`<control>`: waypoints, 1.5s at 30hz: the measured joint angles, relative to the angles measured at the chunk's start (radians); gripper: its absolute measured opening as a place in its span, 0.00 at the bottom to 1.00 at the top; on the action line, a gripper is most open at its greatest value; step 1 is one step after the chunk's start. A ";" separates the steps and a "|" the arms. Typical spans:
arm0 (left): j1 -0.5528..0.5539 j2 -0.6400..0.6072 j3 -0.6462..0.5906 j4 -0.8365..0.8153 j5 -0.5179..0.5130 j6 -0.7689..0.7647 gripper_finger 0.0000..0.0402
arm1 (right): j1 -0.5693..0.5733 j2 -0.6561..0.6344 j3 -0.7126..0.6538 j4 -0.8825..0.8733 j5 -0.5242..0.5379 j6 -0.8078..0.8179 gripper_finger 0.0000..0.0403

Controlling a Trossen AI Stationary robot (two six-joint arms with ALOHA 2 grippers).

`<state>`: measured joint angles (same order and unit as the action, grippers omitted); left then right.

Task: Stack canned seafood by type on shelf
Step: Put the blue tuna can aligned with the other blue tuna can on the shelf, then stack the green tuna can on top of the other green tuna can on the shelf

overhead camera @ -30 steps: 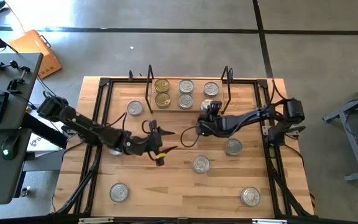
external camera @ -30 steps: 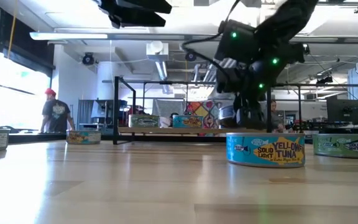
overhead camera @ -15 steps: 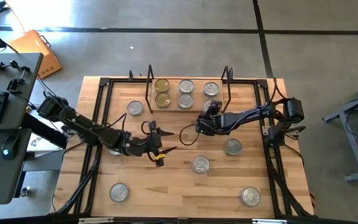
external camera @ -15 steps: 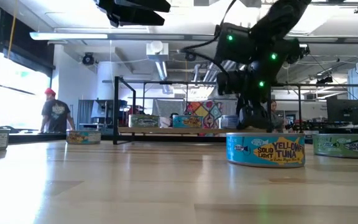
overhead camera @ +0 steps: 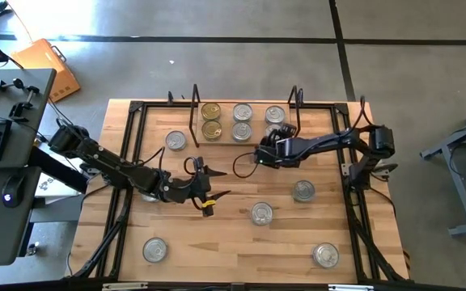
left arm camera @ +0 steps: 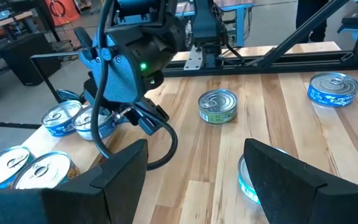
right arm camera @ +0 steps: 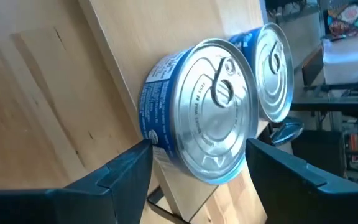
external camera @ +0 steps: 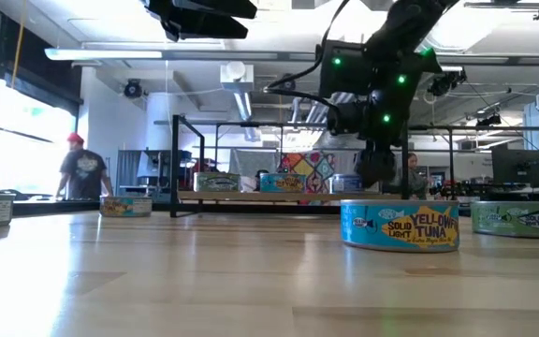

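since a second ago the right gripper [overhead camera: 272, 144] has let its jaws spread and drawn back a little from the blue-sided can [right arm camera: 197, 112] it set on the shelf [overhead camera: 221, 139]; that can stands free on the front edge at the shelf's right end, between the parted fingers [right arm camera: 126, 171]. six cans sit on the shelf in pairs, six more on the table [overhead camera: 241, 238]. the left gripper [overhead camera: 210, 184] hangs wide open, empty, over mid-table.
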<state>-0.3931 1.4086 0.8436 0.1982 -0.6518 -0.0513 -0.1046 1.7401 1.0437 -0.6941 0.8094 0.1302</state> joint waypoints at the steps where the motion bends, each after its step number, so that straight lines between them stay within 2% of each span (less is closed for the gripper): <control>1: 0.000 0.000 0.000 0.000 0.000 0.000 0.65 | 0.000 0.000 0.007 -0.013 -0.002 0.004 0.62; 8: 0.000 0.000 0.000 0.000 0.000 -0.002 0.65 | 0.026 0.000 0.069 -0.109 -0.006 0.029 0.62; 15: -0.001 0.000 0.000 -0.043 0.001 -0.049 0.65 | 0.102 0.000 0.081 -0.113 -0.023 0.027 0.61; 24: -0.002 0.000 0.000 -0.061 0.000 -0.053 0.65 | 0.395 0.000 0.081 -0.013 -0.050 0.058 0.55; 28: -0.003 0.007 0.000 -0.057 -0.001 -0.053 0.65 | 0.527 -0.001 0.065 -0.015 -0.164 0.019 0.54; 32: -0.003 0.027 -0.001 -0.033 -0.012 -0.057 0.65 | 0.641 -0.016 0.039 -0.020 -0.193 0.097 0.52; 36: -0.003 0.081 -0.002 0.036 -0.015 -0.042 0.65 | 0.734 -0.109 -0.030 -0.019 -0.190 0.241 0.49; 41: 0.002 0.171 -0.001 0.147 -0.010 -0.004 0.65 | 0.846 -0.300 -0.173 0.021 -0.155 0.435 0.46; 45: 0.018 0.241 -0.001 0.259 0.067 0.019 0.65 | 0.928 -0.453 -0.295 0.090 -0.131 0.572 0.46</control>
<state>-0.3753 1.6497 0.8425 0.4575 -0.5845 -0.0322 0.8232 1.2867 0.7490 -0.6045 0.6785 0.7019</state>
